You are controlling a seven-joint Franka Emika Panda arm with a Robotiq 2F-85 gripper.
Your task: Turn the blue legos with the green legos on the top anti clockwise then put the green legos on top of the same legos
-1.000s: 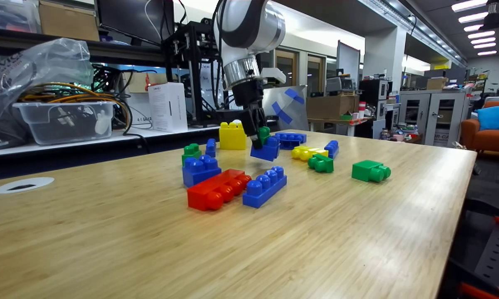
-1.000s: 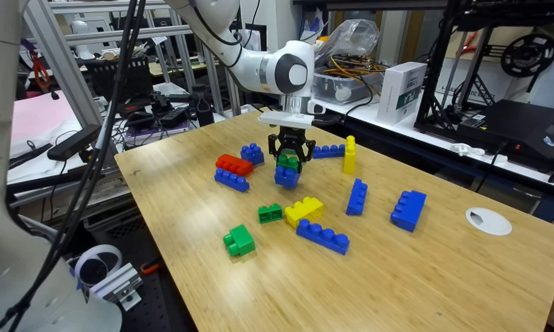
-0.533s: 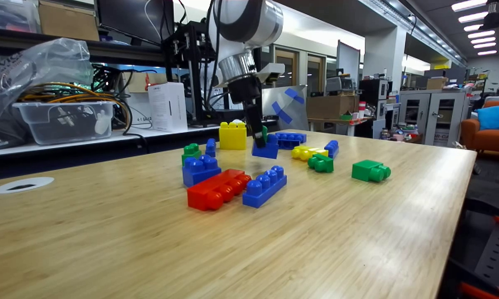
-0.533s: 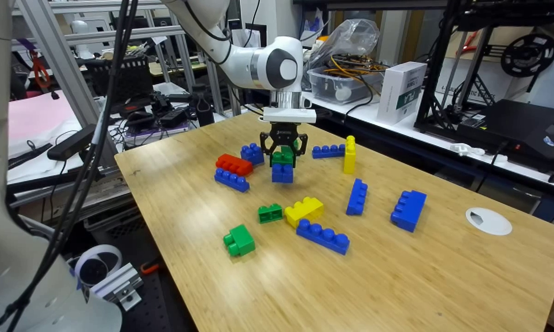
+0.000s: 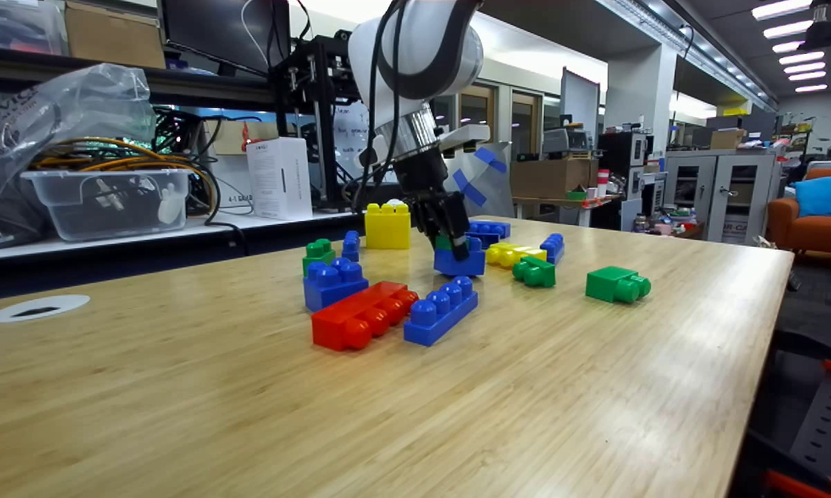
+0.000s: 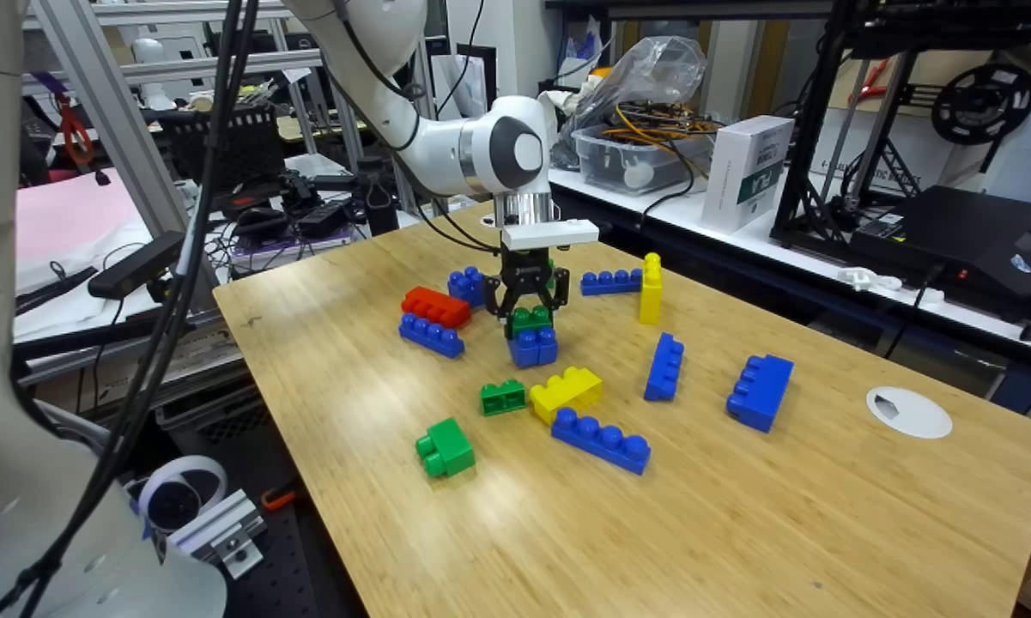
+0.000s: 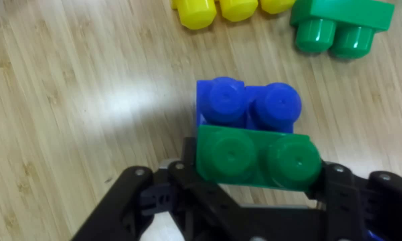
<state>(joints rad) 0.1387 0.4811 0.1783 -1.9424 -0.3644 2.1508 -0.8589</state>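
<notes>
Two bricks are making up the task's stack: a green two-stud plastic brick (image 7: 258,158) is sitting on top of a chunky blue plastic brick (image 7: 247,107), leaving a row of two round blue studs bare beside it. The black two-finger claw (image 6: 530,323) is grasping the green brick by its two ends and, through it, is apparently controlling the blue one, which is lying at or just above the pale wooden tabletop (image 6: 738,515); I am not able to tell whether the base is touching. I am judging the anticlockwise turn to be the step in hand, with the set-down probably following, though how far round the pair is needing to go is not showing. The next move is likely calling for the blue base to be landing flat, then for the claw to be loosening evenly and rising straight, so that the stack is not tipping. After that, the bare studs are seemingly waiting for more green: a small green plastic brick (image 6: 502,397) lying just beside a yellow plastic brick (image 6: 567,390), and a thicker green plastic brick (image 6: 446,446) lying farther off, are both looking like candidates. As for containers, in an exterior view a clear plastic bin (image 5: 86,225) is holding pale pieces (image 5: 173,205) that are showing through its wall, with orange cables (image 5: 111,162) looping above its rim; a tall white carton (image 5: 280,180) is standing nearby, hiding its contents.
</notes>
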